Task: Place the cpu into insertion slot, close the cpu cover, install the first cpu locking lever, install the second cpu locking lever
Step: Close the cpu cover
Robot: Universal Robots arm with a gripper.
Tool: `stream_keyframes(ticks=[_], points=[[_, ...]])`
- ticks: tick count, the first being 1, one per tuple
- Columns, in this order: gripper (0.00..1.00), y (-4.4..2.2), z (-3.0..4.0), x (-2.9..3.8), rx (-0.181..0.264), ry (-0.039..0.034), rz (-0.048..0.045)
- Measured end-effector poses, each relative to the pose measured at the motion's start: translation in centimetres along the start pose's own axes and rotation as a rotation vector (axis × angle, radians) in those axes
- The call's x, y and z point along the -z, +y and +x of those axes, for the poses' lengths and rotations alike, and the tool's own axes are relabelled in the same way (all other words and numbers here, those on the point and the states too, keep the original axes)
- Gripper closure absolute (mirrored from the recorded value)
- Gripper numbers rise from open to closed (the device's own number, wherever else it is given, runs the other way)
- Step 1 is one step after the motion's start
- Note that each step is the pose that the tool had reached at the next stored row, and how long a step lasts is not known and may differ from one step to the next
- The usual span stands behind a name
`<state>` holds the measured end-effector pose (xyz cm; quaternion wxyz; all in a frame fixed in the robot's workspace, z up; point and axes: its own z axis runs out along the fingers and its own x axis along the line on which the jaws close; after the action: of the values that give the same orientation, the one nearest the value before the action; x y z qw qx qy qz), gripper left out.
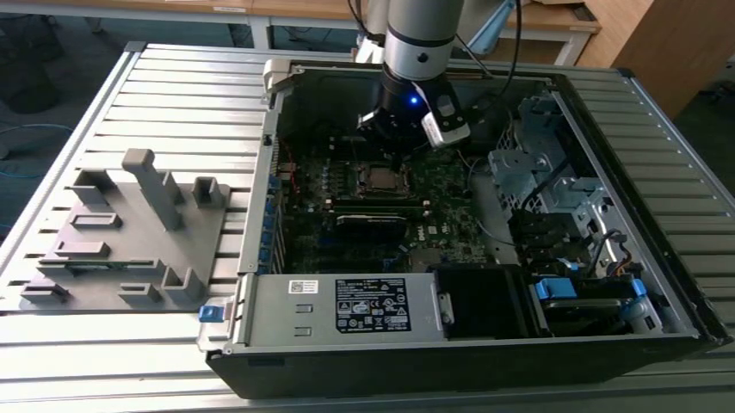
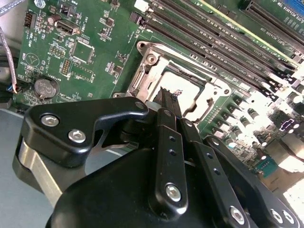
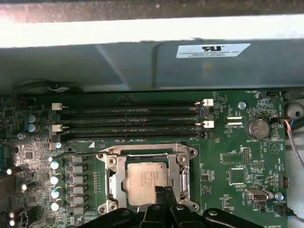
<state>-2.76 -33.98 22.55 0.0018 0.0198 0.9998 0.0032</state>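
Hovering clenched, gripping nothing, over the cpu [image 3: 147, 178], seated in its slot [image 3: 188, 154] under the lowered cover [image 3: 147, 154], the tool [image 3: 165, 194] looks poised for the first lever [image 3: 71, 156], which calls for exact tip placement.

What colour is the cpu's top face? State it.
The cpu is dull silver-grey, best seen in the first wrist view.

Cpu [image 3: 146, 180] dull grey metal; cpu cover [image 3: 114, 183] shiny silver metal; tool [image 2: 167, 97] matt black.
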Motion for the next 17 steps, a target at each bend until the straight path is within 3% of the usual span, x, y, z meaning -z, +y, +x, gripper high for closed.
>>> stream_keyframes(ticks=[4,17], points=[[0.9,-0.01,0.0,-0.15,0.016,-0.004,-0.0001],[0.9,-0.04,0.73,-0.68,0.018,-0.0042,0.0001]])
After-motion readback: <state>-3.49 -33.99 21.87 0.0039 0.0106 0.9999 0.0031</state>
